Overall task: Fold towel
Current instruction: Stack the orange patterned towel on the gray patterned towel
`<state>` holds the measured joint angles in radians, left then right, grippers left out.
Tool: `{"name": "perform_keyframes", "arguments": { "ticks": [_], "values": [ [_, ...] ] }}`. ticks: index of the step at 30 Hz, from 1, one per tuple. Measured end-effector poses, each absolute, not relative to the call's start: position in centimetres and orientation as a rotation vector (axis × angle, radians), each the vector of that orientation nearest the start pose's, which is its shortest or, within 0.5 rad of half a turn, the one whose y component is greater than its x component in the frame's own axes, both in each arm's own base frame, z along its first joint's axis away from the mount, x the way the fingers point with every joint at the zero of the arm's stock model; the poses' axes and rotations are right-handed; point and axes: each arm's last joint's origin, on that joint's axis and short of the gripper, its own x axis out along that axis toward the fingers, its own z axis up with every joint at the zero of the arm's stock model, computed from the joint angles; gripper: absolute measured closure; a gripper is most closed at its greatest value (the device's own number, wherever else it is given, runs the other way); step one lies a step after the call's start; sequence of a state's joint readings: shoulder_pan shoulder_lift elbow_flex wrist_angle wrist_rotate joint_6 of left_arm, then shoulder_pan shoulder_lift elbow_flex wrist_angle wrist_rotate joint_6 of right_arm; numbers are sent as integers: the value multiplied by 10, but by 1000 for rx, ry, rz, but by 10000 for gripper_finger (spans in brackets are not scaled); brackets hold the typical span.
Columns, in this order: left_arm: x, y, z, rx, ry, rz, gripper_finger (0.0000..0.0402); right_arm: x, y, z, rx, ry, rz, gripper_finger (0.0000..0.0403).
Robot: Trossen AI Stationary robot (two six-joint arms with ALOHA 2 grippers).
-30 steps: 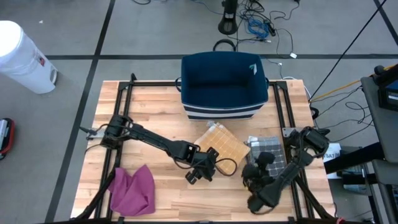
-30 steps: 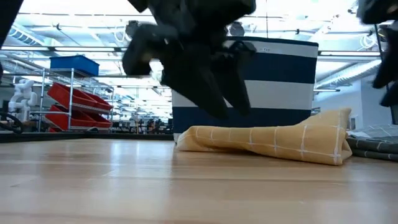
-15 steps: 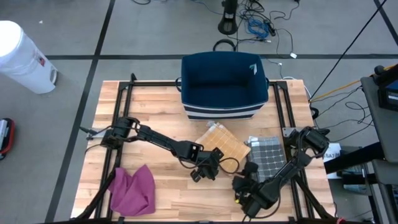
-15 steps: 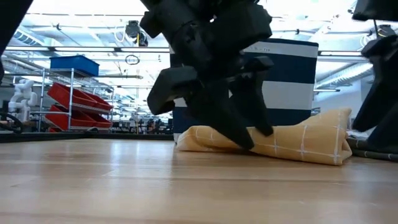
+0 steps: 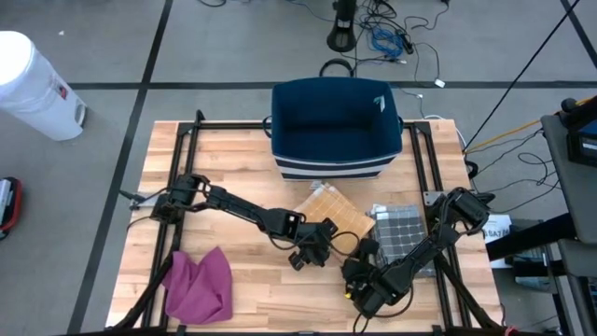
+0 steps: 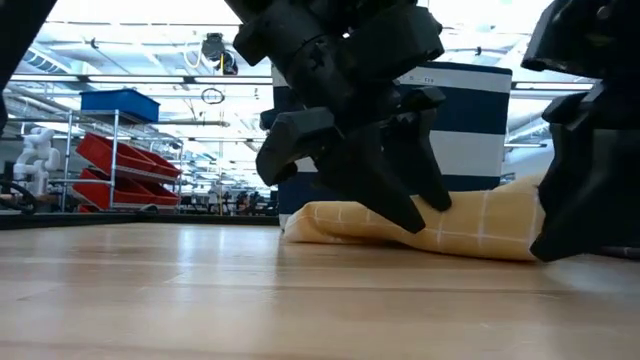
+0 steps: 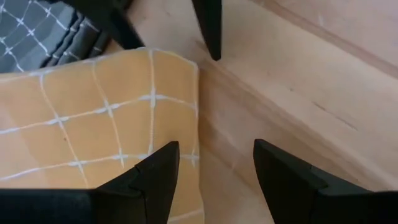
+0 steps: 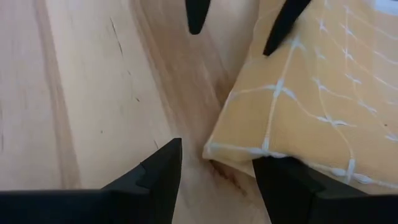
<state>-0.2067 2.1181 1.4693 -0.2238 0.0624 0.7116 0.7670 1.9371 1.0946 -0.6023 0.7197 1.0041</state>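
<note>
Yellow checked towel (image 5: pixel 334 217): lies folded on the table, just ahead of both grippers, its near corner edge between them.
Left gripper (image 5: pixel 312 255): half open, empty, straddling that corner.
Right gripper (image 5: pixel 359 278): also half open, empty, facing it.
Nearer: right, slightly.
Grey checked towel (image 5: pixel 403 228): just beyond.
Navy basket (image 5: pixel 336 126): farther behind.
Purple cloth (image 5: pixel 200 285): well apart.

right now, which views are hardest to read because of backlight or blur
Low view: bright ceiling lights behind leave the left claw a black silhouette over the yellow towel. Right wrist view: the towel's far grid goes soft. High view: evenly lit, blue bin clear.
</note>
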Motion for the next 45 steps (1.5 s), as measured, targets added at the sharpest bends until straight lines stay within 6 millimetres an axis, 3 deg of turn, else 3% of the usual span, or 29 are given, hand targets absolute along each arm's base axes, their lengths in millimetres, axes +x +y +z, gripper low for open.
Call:
{"name": "perform_keyframes", "arguments": {
  "ticks": [7, 15, 21, 28, 33, 38, 45],
  "values": [
    [441, -92, 155, 722, 749, -549, 188, 264, 208, 108, -81, 933, -493, 245],
    [442, -92, 155, 722, 750, -545, 188, 262, 206, 111, -90, 906, -519, 392],
    [443, -91, 156, 764, 744, -511, 188, 263, 206, 127, 19, 843, -533, 400],
    [446, -99, 160, 808, 693, -453, 188, 261, 200, 165, 149, 721, -547, 401],
    [448, -107, 165, 865, 663, -314, 188, 258, 196, 186, 200, 648, -550, 402],
    [446, -118, 167, 899, 664, -204, 188, 256, 195, 191, 218, 636, -559, 402],
    [450, -127, 175, 769, 567, -136, 188, 255, 194, 190, 228, 645, -569, 403]
  ]
}}
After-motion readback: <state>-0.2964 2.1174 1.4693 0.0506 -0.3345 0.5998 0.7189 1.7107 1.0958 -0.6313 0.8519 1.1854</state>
